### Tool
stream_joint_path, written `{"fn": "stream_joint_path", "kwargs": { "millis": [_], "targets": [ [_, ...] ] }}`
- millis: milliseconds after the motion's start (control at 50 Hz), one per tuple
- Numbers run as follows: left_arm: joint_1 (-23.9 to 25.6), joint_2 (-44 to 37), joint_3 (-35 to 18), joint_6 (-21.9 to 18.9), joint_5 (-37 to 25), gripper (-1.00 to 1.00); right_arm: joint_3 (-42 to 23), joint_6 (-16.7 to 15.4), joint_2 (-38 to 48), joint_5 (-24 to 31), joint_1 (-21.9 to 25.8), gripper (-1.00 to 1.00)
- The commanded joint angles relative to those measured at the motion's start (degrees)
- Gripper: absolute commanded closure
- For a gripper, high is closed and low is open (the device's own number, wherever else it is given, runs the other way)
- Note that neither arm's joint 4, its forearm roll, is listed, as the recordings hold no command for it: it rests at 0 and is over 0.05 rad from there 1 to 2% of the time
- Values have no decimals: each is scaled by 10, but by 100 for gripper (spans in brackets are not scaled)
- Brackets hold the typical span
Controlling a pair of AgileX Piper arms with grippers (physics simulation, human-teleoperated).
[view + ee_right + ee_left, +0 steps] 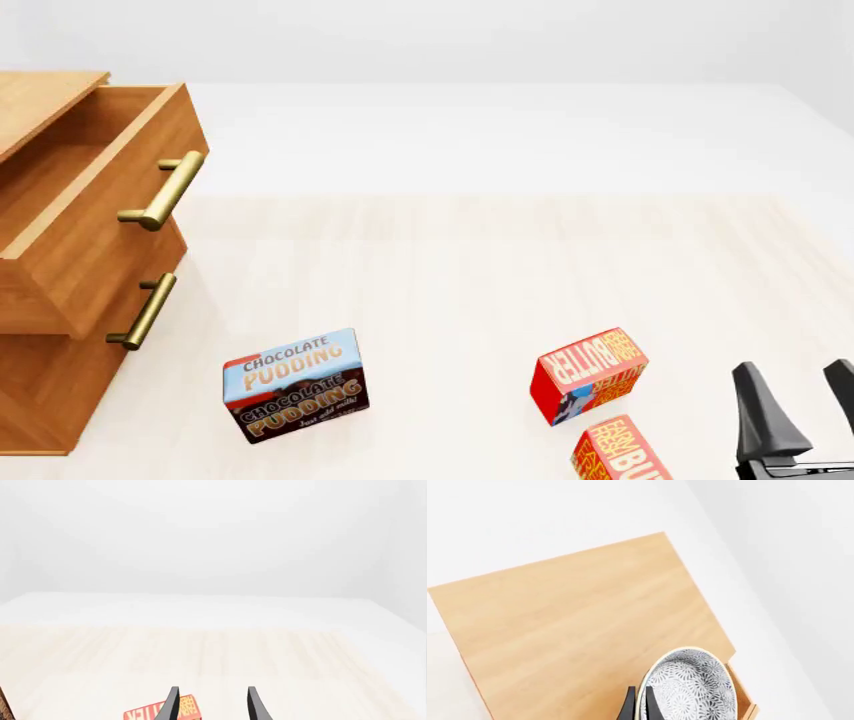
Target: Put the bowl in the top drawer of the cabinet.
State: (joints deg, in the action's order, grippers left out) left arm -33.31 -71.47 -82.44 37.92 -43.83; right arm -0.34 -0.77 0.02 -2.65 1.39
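In the left wrist view my left gripper (639,706) is shut on the rim of the bowl (694,686), which is white with a dark grey floral pattern. The bowl hangs tilted just past the edge of the cabinet's top board (580,620), beside a wall of the top drawer (746,696). The front view shows the cabinet (40,400) at the left with its top drawer (94,200) pulled open. Neither the bowl nor the left arm appears there. My right gripper (805,400) stands open at the near right, holding nothing.
A chocolate pudding box (294,385) stands in front of the cabinet. Two red butter boxes (590,373) (621,455) sit just left of my right gripper. The lower drawer (144,312) is closed. The brass handle (163,190) of the top drawer juts toward the table's middle.
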Motion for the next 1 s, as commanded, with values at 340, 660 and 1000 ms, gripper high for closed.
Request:
{"fn": "stream_joint_path", "kwargs": {
  "millis": [340,660,1000],
  "targets": [
    [-5,-8,26,-4,20,100,0,-1,0,1,-2,-100],
    [6,8,23,-8,10,-100,0,-2,0,0,-1,-100],
    [-4,27,-3,-32,-33,-100,0,0,0,-2,2,-100]
  ]
}}
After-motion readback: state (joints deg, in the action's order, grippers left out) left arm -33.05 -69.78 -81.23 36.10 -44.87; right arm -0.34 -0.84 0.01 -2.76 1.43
